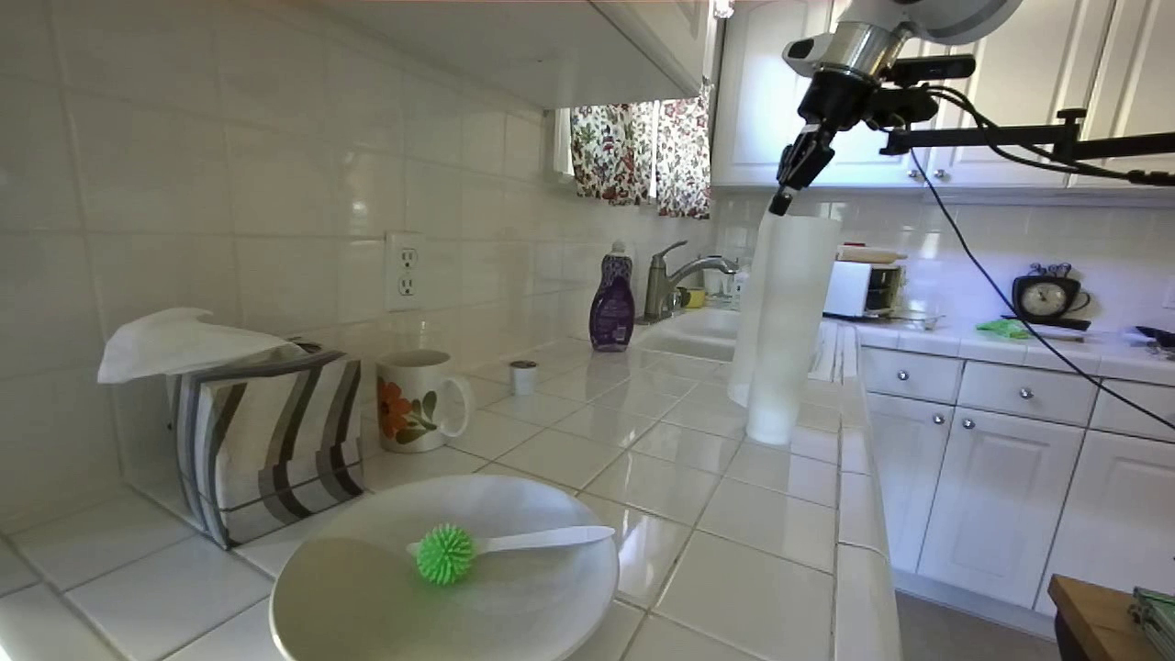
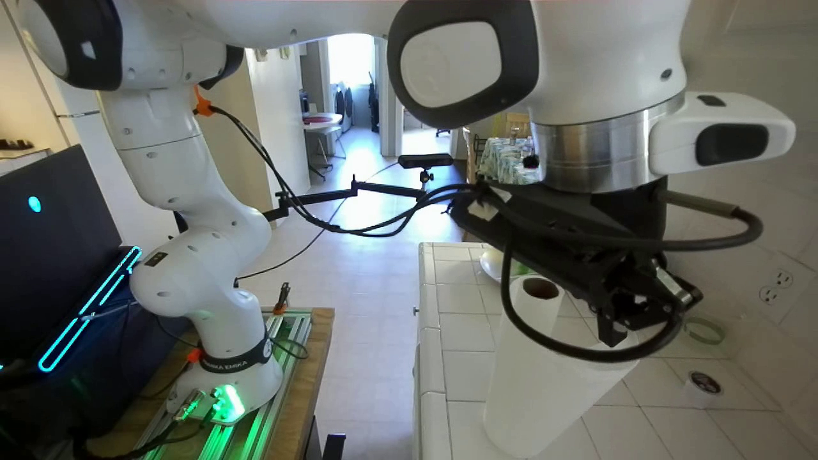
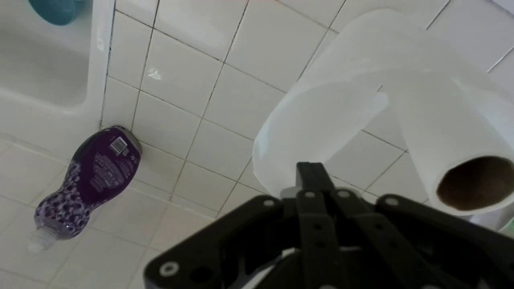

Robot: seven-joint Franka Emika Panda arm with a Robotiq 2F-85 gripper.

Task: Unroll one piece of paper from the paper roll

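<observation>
Roll (image 1: pixel 797 312) stands on the counter (image 1: pixel 643 468), sheet (image 3: pixel 317 116) curving off its side and joined to it. Gripper (image 1: pixel 782 201) closed, sheet's top edge looks pinched in it — contact partly hidden. Sheet likely light, limp, easy to tear; roll probably light too, may tip or slide if tugged. Best hold: top corner of the free edge, gentle sideways pull — no lifting.

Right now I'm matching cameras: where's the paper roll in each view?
In an exterior view: paper roll, right of center, below the gripper.
In an exterior view: paper roll, low, right of center, below-left of the gripper.
Wrist view: paper roll, right side; gripper, bottom.
Shared landmark: the gripper, in all three.
</observation>
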